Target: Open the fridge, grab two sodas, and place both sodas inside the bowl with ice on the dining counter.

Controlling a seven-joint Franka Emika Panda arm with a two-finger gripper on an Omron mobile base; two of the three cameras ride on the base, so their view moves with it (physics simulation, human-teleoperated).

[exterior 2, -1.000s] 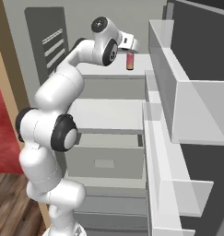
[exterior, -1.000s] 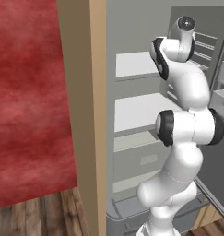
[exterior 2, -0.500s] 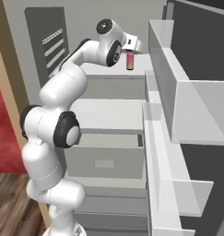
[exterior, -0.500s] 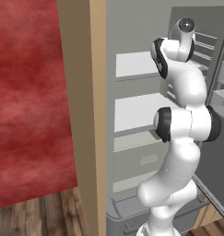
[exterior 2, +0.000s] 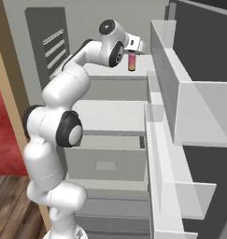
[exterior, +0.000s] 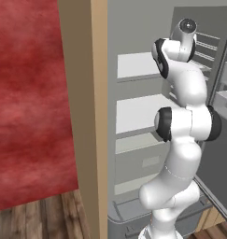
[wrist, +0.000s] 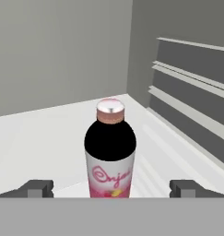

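Soda bottle [wrist: 110, 152] stands upright on the fridge shelf [wrist: 35, 138] ahead of the wide-open claw's [wrist: 111, 188] fingertips, ungripped.

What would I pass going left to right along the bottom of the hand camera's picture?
Left fingertip → soda bottle standing upright on the white fridge shelf → right fingertip → ribbed grey fridge wall.

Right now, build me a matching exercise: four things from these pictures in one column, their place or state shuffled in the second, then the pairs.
1. soda bottle
2. tool
3. fridge door
4. wall

A. swung open
B. red
C. upright on the top shelf
D. open, fingertips short of the bottle

Pairs: 1-C, 2-D, 3-A, 4-B
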